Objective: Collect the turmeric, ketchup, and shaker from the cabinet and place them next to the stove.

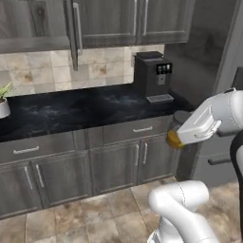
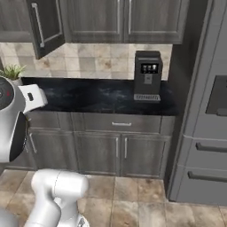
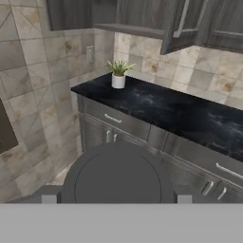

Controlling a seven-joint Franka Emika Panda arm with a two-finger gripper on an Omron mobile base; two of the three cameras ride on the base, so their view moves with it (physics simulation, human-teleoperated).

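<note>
At hand level, the hand point(image 1: 174, 137) is grasping the turmeric point(image 1: 173, 139) upright; cabinet point(image 1: 71, 28) is hanging open at ten o'clock.

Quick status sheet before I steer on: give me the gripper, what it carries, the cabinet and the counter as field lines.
gripper: closed around the turmeric jar, held out in front of the base cabinets
turmeric jar: dark lid up, orange body showing below the hand
cabinet door: swung open, bar handle visible
counter: black, carries a coffee machine and a potted plant
ketchup, shaker, stove: cannot tell
</note>
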